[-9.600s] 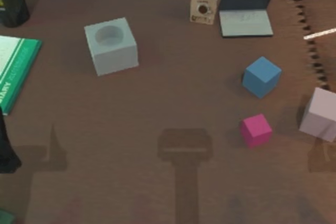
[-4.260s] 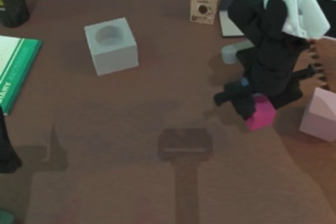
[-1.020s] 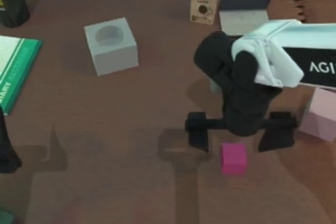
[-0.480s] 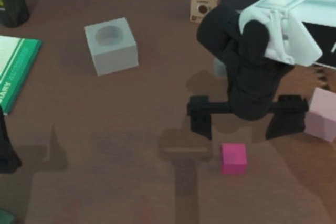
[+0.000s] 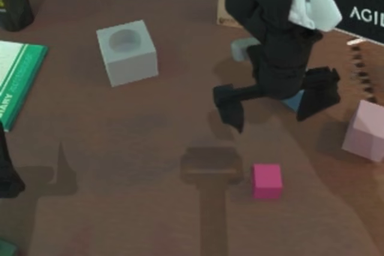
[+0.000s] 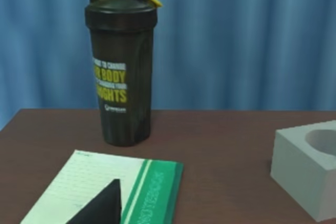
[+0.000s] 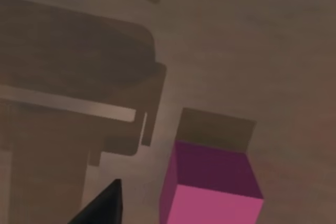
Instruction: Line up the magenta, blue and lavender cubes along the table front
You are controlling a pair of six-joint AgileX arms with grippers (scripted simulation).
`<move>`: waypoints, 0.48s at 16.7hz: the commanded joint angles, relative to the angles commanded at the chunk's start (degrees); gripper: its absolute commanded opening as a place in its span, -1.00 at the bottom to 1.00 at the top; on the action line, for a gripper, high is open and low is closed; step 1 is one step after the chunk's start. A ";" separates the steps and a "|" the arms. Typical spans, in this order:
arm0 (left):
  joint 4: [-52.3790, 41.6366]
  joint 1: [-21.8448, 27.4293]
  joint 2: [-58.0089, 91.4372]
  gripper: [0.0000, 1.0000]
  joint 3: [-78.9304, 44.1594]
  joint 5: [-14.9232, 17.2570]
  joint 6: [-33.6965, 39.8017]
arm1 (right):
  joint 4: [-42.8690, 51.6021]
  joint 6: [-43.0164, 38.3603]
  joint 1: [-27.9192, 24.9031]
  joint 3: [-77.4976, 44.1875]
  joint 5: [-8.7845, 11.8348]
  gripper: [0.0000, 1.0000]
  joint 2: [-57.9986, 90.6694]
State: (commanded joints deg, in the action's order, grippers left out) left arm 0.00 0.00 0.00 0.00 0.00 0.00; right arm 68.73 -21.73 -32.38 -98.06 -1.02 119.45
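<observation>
A blue curtain is hanging behind the dark reddish-brown tabletop (image 5: 120,148), which is carrying all three cubes on its right half. The magenta cube (image 5: 266,180) is sitting alone toward the front. The lavender cube (image 5: 365,130) is resting near the right edge. The blue cube (image 5: 295,99) is showing only as a sliver beneath the right arm.

The right tool (image 5: 276,101) is hovering over that blue cube with its fingers spread wide apart and nothing between them. The left arm is sitting parked off the tabletop's left side; whether its tool is open I cannot tell.

The likely trouble is the descent. With the blue cube mostly covered, a finger coming down on its top or corner would be shoving it sideways rather than straddling it. The lavender cube is also lying close enough that a wide finger might be nudging it.

The right wrist view is showing the magenta cube's top and side up close. The left wrist view is revealing a dark shaker bottle (image 6: 122,66), a green-edged notebook (image 6: 131,187) and the hollowed grey block (image 6: 310,171).
</observation>
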 joint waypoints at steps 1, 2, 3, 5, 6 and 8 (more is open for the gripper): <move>0.00 0.00 0.00 1.00 0.00 0.00 0.00 | 1.53 4.65 1.39 -3.77 0.06 1.00 2.55; 0.00 0.00 0.00 1.00 0.00 0.00 0.00 | 3.11 9.60 2.86 -7.64 0.11 1.00 5.17; 0.00 0.00 0.00 1.00 0.00 0.00 0.00 | 4.70 14.73 4.38 -11.51 0.17 1.00 7.80; 0.00 0.00 0.00 1.00 0.00 0.00 0.00 | 7.74 24.85 7.47 -19.04 0.29 1.00 12.83; 0.00 0.00 0.00 1.00 0.00 0.00 0.00 | 9.10 29.46 8.98 -22.62 0.34 1.00 15.11; 0.00 0.00 0.00 1.00 0.00 0.00 0.00 | 11.39 37.16 11.76 -29.15 0.45 1.00 18.99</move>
State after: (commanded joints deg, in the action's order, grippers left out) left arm 0.00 0.00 0.00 0.00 0.00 0.00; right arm 80.11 15.43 -20.62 -127.22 -0.57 138.44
